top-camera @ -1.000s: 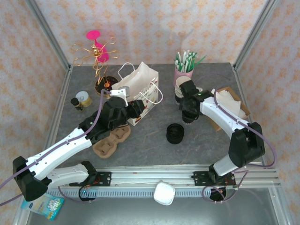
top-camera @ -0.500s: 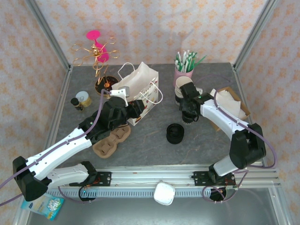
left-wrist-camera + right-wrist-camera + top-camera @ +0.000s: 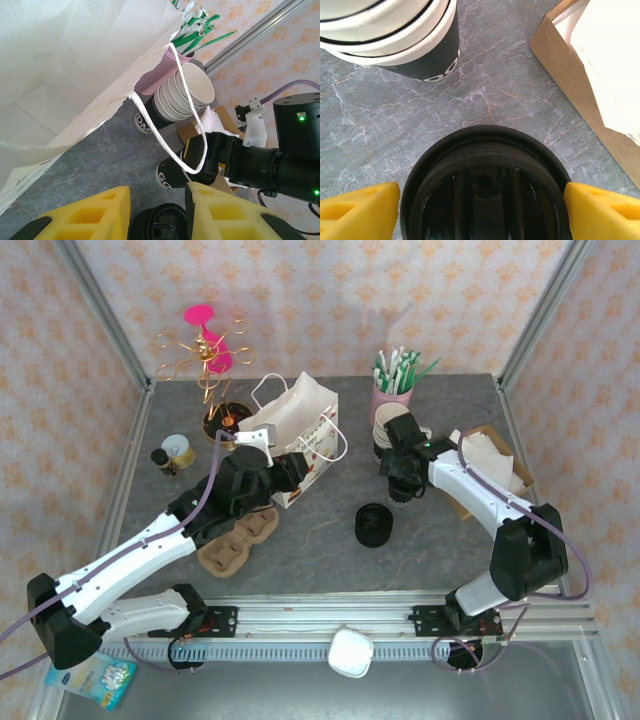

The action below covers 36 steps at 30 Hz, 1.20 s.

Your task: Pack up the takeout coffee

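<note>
Grey, marble-veined table [image 3: 320, 565] filled a metal-framed booth papered in cream with orange flowers. From the table's centre in the overhead view, the takeout coffee [image 3: 485, 165] stood at about 3 o'clock, upright with its black lid on. The right gripper [image 3: 482, 212] was directly above it. Its yellow fingers were spread wide at 9 and 3 o'clock of the lid and level with the rim. Whether they touched the rim could not be told.

The white paper bag [image 3: 300, 420] stood at 9 o'clock of the cup, well apart from it. The left gripper [image 3: 157, 210] was at the bag's near side. Its jaws stood partly apart with nothing seen between the tips, and whether it steadied the bag could not be told.

The step in hand looked like taking hold of the lidded cup. The next move would call for closing on the cup below the lid rather than on the lid itself. It would then need a straight lift clear of the stack of cups [image 3: 385, 435] at 12 o'clock, and an upright carry to the bag's mouth.

A pile of black lids [image 3: 372, 525] sat at 7 o'clock of the cup, and a cardboard box [image 3: 478, 502] at 3 o'clock. A brown pulp carrier [image 3: 235, 540] lay at 6 o'clock of the bag
</note>
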{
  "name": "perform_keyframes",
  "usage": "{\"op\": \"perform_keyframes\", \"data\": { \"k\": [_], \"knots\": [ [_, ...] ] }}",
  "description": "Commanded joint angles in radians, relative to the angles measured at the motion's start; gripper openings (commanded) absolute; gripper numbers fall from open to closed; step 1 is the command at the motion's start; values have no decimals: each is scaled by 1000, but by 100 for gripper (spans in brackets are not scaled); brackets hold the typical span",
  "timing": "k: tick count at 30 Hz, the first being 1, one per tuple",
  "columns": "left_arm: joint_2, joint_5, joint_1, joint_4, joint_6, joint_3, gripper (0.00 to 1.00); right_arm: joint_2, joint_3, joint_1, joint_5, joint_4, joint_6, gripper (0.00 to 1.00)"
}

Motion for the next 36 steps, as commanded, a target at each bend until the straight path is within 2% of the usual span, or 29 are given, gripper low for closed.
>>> {"op": "perform_keyframes", "data": {
  "k": [1, 8, 11, 19, 28, 36],
  "knots": [
    [-4, -22, 5, -20, 16, 31, 33, -22, 43, -10, 35, -43, 21, 85],
    [-12, -26, 5, -21, 19, 25, 33, -4, 36, -39, 26, -16, 59, 79],
    [-14, -33, 5, -23, 23, 25, 33, 12, 28, -39, -5, -1, 55, 71],
    [-11, -30, 6, -21, 23, 27, 33, 29, -15, -34, -15, -7, 41, 67],
    [-6, -26, 6, -21, 23, 37, 33, 38, -59, -23, -6, -7, 28, 68],
    [-10, -25, 6, -34, 28, 59, 33, -17, 44, -21, -12, -43, 37, 82]
  ]
}}
